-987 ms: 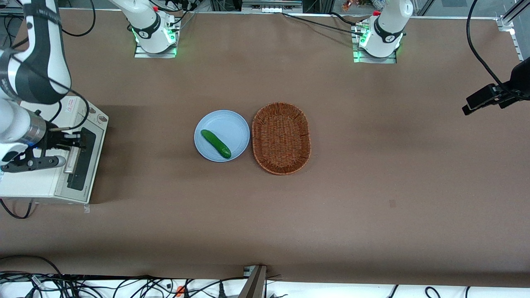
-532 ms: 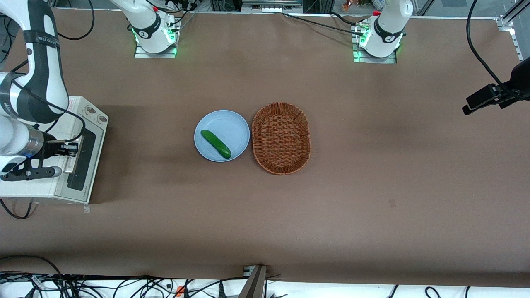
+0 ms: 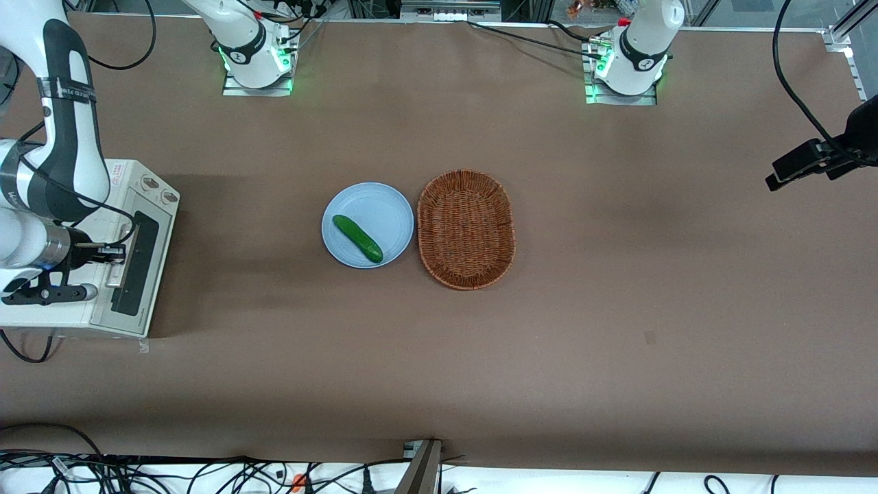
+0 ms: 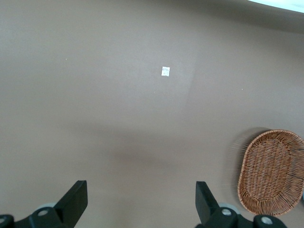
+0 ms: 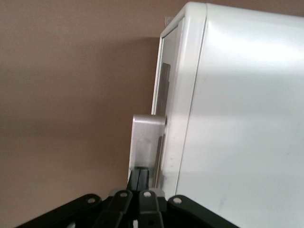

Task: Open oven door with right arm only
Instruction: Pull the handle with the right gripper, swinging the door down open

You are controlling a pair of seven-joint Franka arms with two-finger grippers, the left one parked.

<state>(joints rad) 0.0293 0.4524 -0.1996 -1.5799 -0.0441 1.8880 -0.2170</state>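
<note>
Seen from the front: toaster oven [image 3: 68, 274] at the working arm's end of the table [image 3: 617, 309], oven door [image 3: 134, 264] facing the blue plate [image 3: 384, 206], shut or nearly so against the body. Long axis of the door and its silver handle [image 3: 118, 264] running toward and away from the front camera. Right arm [image 3: 58, 123] reaching down over the oven, gripper [image 3: 113, 255] at the handle.

Shown only by the right wrist view: door [image 5: 164, 90] edge-on, handle [image 5: 146, 142] standing off it, black fingers [image 5: 141, 178] pressed together under the handle's end, closed, though whether around the bar cannot be told.

In front view: cucumber [image 3: 357, 238] on the plate, wicker basket [image 3: 466, 228] beside it.
</note>
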